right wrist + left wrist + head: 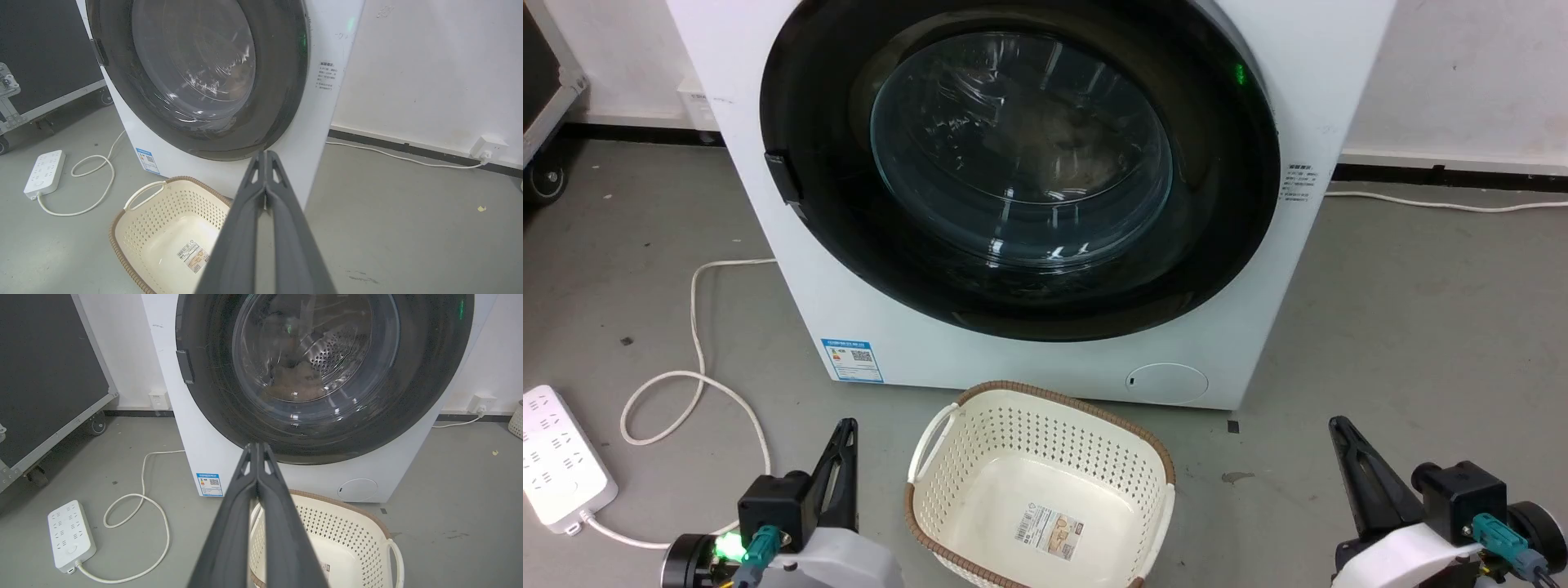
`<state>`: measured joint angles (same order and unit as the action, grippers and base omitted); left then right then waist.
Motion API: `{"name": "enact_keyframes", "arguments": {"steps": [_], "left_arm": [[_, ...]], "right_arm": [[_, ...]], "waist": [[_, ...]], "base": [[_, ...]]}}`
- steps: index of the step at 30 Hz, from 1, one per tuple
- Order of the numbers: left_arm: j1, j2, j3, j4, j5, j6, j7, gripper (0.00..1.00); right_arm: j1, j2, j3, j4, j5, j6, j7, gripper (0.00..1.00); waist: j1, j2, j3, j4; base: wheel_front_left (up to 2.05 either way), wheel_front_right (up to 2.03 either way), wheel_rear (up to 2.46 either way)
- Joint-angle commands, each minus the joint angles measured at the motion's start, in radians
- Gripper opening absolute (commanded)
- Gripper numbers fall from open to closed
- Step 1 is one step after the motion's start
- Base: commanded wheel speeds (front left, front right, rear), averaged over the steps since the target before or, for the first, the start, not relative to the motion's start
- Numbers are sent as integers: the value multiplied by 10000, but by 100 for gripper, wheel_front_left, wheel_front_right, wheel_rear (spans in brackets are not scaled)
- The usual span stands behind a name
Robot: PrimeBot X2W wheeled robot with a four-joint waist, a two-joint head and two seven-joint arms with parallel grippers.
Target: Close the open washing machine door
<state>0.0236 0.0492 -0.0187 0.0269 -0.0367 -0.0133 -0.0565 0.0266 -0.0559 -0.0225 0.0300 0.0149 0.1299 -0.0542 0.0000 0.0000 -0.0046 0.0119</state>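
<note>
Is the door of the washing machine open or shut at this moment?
Shut: the washing machine door lies flat against the white washing machine, and the drum is seen through its glass.

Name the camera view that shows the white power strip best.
The left wrist view shows it best: the power strip is whole and large, with its socket face plain to see. The head view cuts it off at the picture's left edge. The right wrist view shows it whole, but smaller and more slanted.
</note>
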Motion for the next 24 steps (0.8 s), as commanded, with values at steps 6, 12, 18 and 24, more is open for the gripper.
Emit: {"name": "enact_keyframes", "arguments": {"steps": [6,12,18,24], "left_arm": [[-161,9,60,-94,131,63,146,0],[-183,9,97,-145,200,84,269,0],[-205,10,135,-197,269,104,391,0],[-236,10,187,-269,367,133,565,0]], "right_arm": [[-169,47,68,-121,-89,7,120,0],[-198,50,114,-174,-107,7,244,0],[-226,53,160,-226,-124,7,367,0],[-266,57,225,-300,-149,8,542,0]], "waist": [[0,0,9,-25],[0,0,20,-52],[0,0,31,-80],[0,0,46,-119]], "base": [[0,0,0],[0,0,0],[0,0,0],[0,0,0]]}}
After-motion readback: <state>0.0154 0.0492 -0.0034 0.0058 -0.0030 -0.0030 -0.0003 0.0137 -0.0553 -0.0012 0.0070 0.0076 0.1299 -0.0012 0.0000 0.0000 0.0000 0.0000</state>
